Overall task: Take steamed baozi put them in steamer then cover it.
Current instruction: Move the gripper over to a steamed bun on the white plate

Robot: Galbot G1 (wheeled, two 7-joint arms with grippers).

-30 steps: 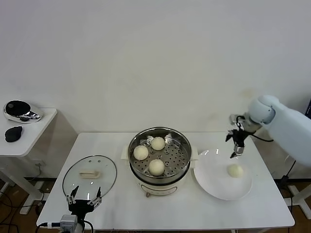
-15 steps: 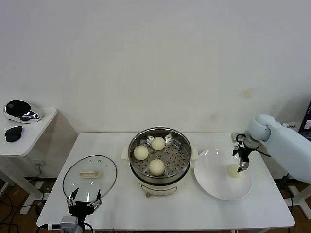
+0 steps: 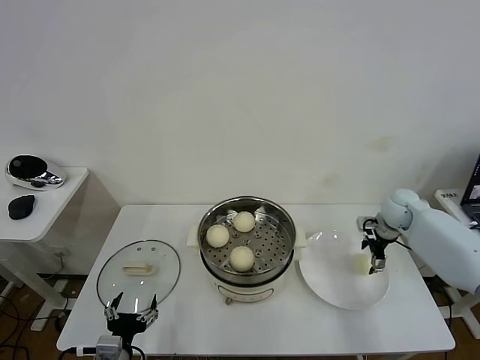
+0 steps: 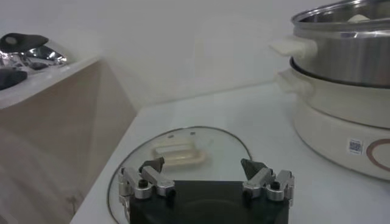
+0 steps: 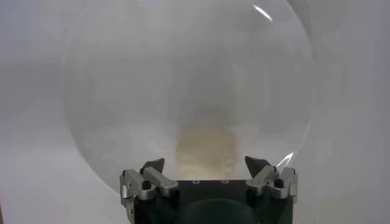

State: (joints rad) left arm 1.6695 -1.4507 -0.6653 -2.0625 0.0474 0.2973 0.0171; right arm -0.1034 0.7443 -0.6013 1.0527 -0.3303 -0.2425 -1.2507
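Three steamed baozi (image 3: pixel 217 235) (image 3: pixel 244 221) (image 3: pixel 241 258) lie on the perforated tray of the steel steamer (image 3: pixel 279 251) at the table's middle. Another baozi (image 3: pixel 361 262) sits on the white plate (image 3: pixel 330 281) to its right. My right gripper (image 3: pixel 373 259) is down at that baozi, open; in the right wrist view the baozi (image 5: pixel 205 152) lies between the spread tips of this gripper (image 5: pixel 205 164), untouched. The glass cover (image 3: pixel 139 271) rests flat on the table at the left. My left gripper (image 3: pixel 131 316) waits open just in front of the cover (image 4: pixel 183 155).
A low side table (image 3: pixel 45 214) stands left of the white work table and carries a black-and-chrome object (image 3: pixel 31 171) and a dark one (image 3: pixel 20 206). The steamer's wall (image 4: pixel 341 61) rises well to the right of the left gripper (image 4: pixel 203 166). The plate (image 5: pixel 152 73) reaches near the table's right edge.
My right gripper has come down and slightly to the right, from above the plate's far rim onto the baozi on the plate. The left arm has stayed put.
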